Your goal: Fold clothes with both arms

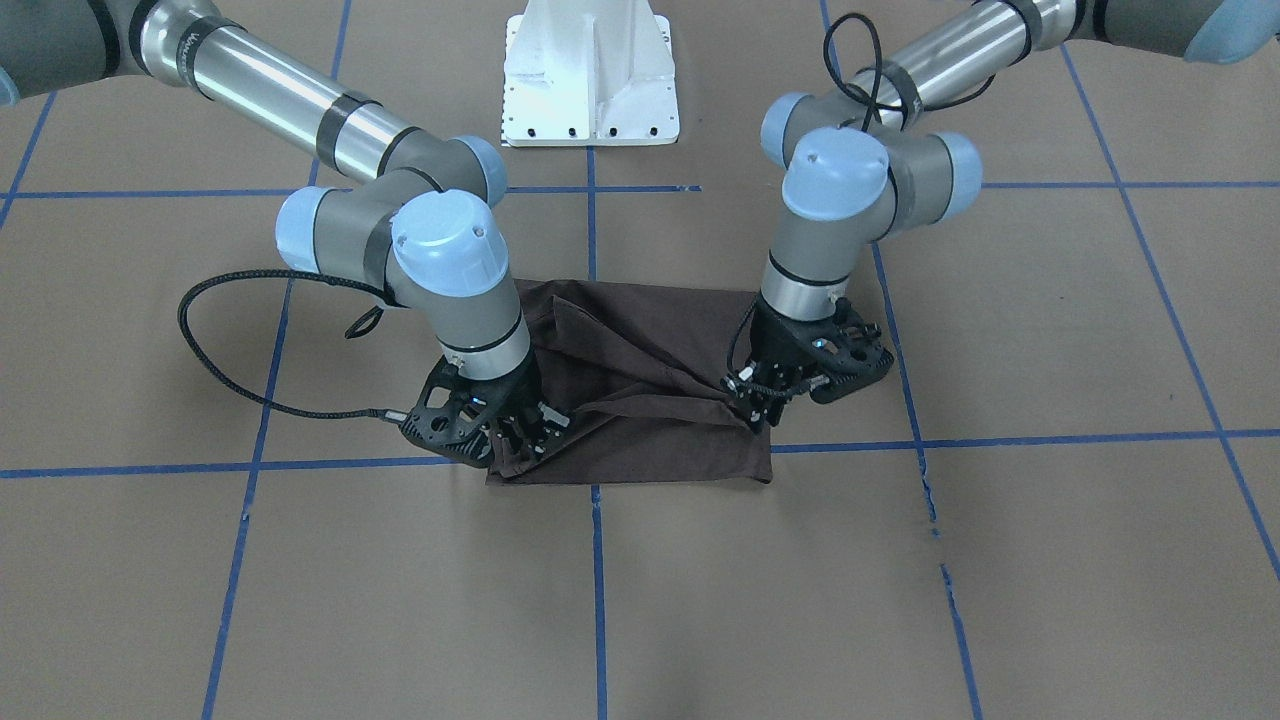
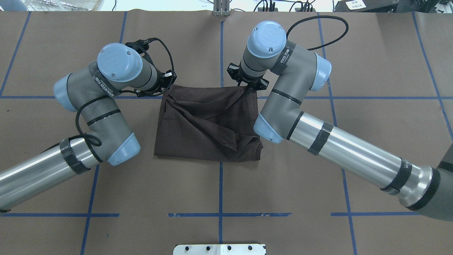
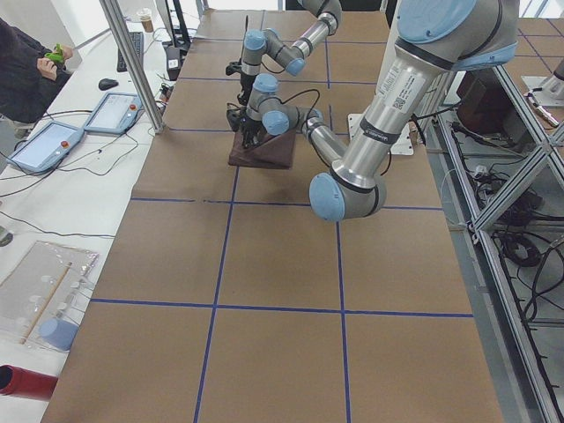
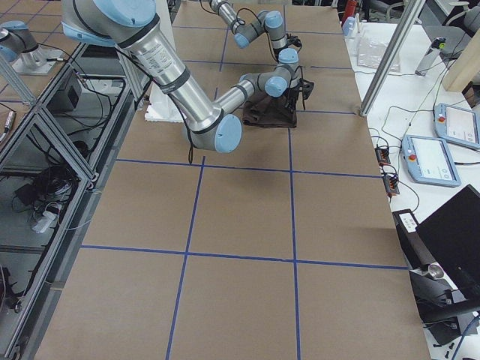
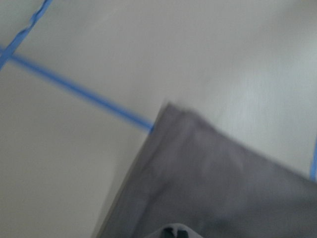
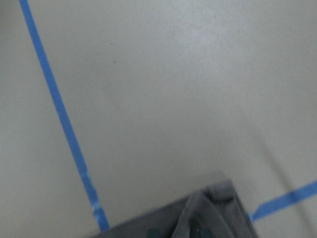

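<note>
The dark brown T-shirt [image 1: 640, 340] lies folded into a rough rectangle at the table's middle; it also shows in the overhead view [image 2: 208, 124]. My left gripper [image 1: 752, 395] is just above its far corner on my left [image 2: 168, 85], opening to let go of the cloth. My right gripper [image 1: 530, 432] is at the far corner on my right [image 2: 247, 85], opening to let go of the cloth edge. A raised crease runs between the two grippers. The left wrist view shows a blurred shirt corner [image 5: 218, 188]; so does the right wrist view [image 6: 208, 218]. Collar, logo and tags are hidden.
The brown table cover carries a grid of blue tape lines [image 1: 596, 560]. The white base pedestal [image 1: 590, 75] stands behind the shirt. A black cable loop [image 1: 215, 350] hangs off the right wrist. Operator tablets [image 3: 44, 145] lie on a side desk.
</note>
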Controlling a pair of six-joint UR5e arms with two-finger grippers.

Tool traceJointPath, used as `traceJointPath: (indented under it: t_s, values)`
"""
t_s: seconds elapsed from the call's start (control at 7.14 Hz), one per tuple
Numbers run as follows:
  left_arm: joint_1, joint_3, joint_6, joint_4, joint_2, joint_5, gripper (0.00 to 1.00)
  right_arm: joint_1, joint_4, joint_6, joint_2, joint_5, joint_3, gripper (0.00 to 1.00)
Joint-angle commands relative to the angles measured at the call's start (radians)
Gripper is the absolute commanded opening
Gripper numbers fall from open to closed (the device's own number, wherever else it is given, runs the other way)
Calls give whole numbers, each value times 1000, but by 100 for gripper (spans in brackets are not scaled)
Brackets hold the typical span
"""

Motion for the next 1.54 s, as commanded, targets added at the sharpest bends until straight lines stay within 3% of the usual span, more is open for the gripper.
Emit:
traceJointPath:
  t_s: [0.0, 0.28, 0.42, 0.56, 0.7, 0.84, 1.12, 1.4]
  values:
    - [-82, 200, 150, -137, -57, 0, 100, 84, 25, -188, 23, 105, -103, 100]
    - [-98, 193, 155, -161, -57, -26, 100, 120, 24, -208, 26, 167, -90, 100]
    - [-134, 168, 162, -157, -47, -148, 100, 118, 3, -219, 14, 184, -35, 100]
    - [-164, 84, 185, -148, -7, -196, 100, 103, -7, -228, -21, 172, 48, 100]
    - [-170, -29, 239, -145, 79, -198, 100, 44, -11, -309, -40, 86, 126, 100]
    - [-181, -103, 274, -105, 113, -198, 100, -51, -78, -372, -47, -60, 201, 100]
    - [-182, -171, 305, -40, 124, -198, 100, -179, -247, -501, -69, -180, 335, 99]
    - [-182, -176, 305, -40, 125, -198, 100, -309, -255, -505, -207, -266, 490, 81]
